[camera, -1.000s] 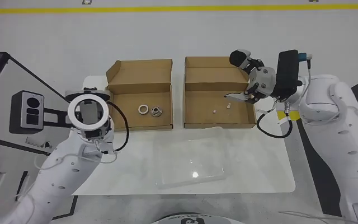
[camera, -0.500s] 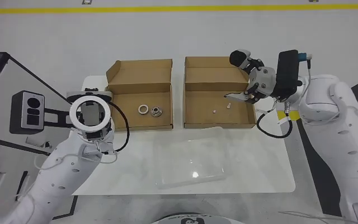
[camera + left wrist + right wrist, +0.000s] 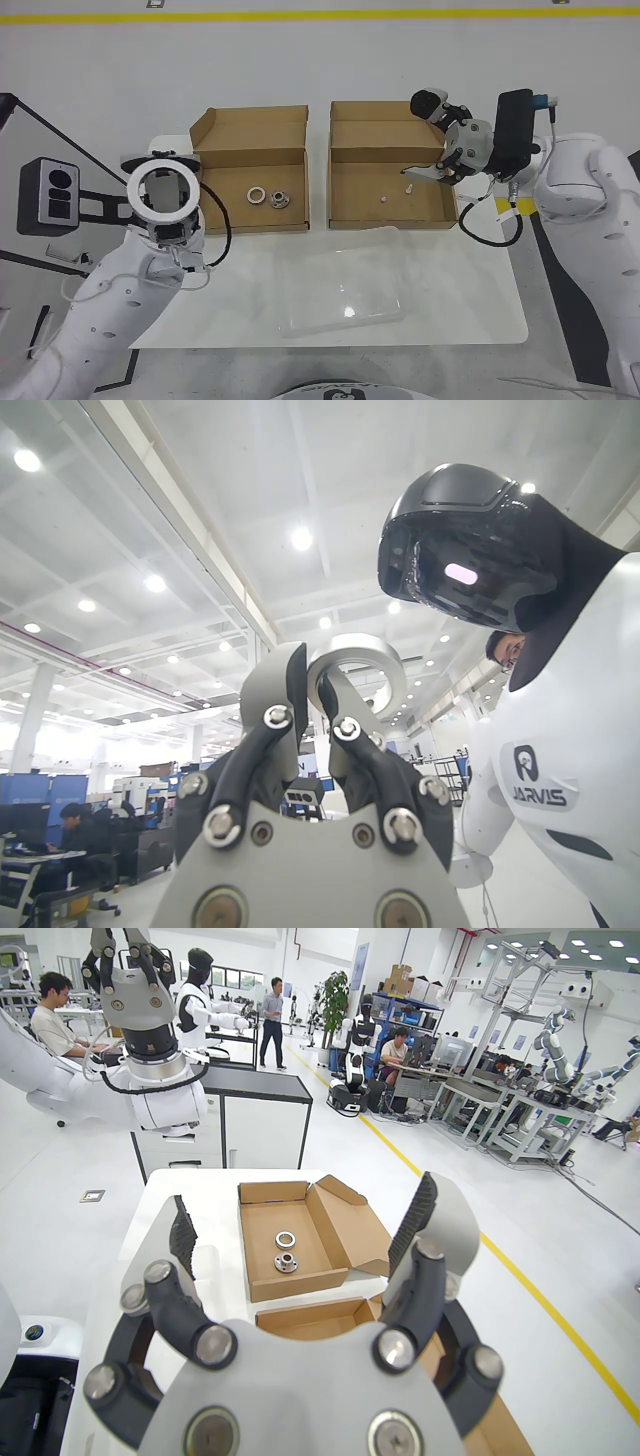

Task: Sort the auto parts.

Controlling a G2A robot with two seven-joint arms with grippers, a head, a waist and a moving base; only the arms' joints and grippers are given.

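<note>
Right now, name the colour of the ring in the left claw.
Silver metal ring, best in left wrist view.

The top view looks down from above the arms, far enough off to hold the whole table (image 3: 450, 300), with the left-hand box (image 3: 250, 130) left of frame centre and the right-hand box (image 3: 385, 130) right of it. The left wrist view sits close behind the left gripper (image 3: 312, 680) and faces up at the ceiling; the metal ring (image 3: 360, 647) it pinches also shows in the top view. The right wrist view looks low across the table, close behind the right gripper (image 3: 305, 1208), and shares the 2 boxes with the top view
</note>
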